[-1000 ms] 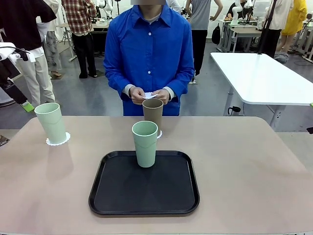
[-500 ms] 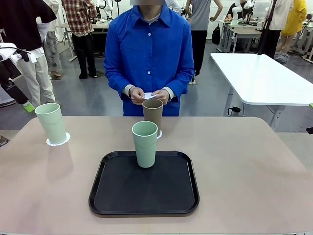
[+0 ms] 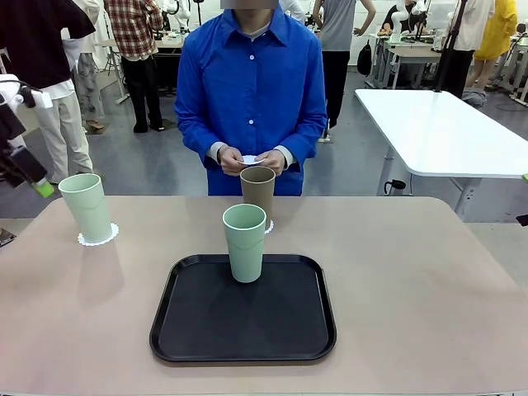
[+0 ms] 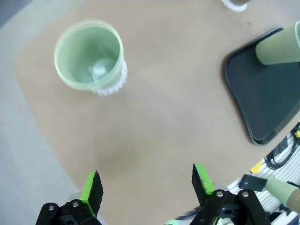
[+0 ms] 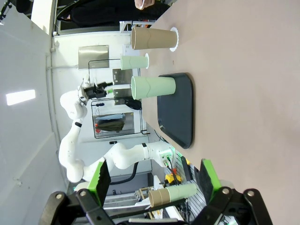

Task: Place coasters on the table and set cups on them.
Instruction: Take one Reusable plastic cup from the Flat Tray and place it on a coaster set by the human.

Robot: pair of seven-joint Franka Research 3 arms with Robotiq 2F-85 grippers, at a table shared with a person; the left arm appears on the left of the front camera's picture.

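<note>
The biggest holder on my screen is the black tray (image 3: 243, 318), sitting mid-table on my side. It carries a single mint cup (image 3: 245, 242), upright near its far edge. Just beyond the tray the brown cup (image 3: 257, 196) stands upright on a coaster (image 3: 269, 224), whose lacy rim peeks out at the cup's base. Far over on my left a second mint cup (image 3: 86, 206) stands on a second coaster (image 3: 99, 238). Looking down into it from the left wrist, I see nothing inside but its pale bottom. From my views I cannot tell what the other two cups hold. A third coaster (image 3: 251, 160) is pinched in the person's hands (image 3: 232, 160) at the far side, off the tabletop.

The table (image 3: 412, 272) is beige-tan with rounded corners. My left gripper (image 4: 147, 183) hangs over its left corner, near the second mint cup but apart from it, fingers spread with nothing between them. My right gripper (image 5: 154, 180) looks across the table from the right side, fingers wide apart and gripping nothing.

Behind the person in the blue shirt (image 3: 252, 82) is a grey-floored room: a white table (image 3: 445, 132) at the right, and other people standing farther back.
</note>
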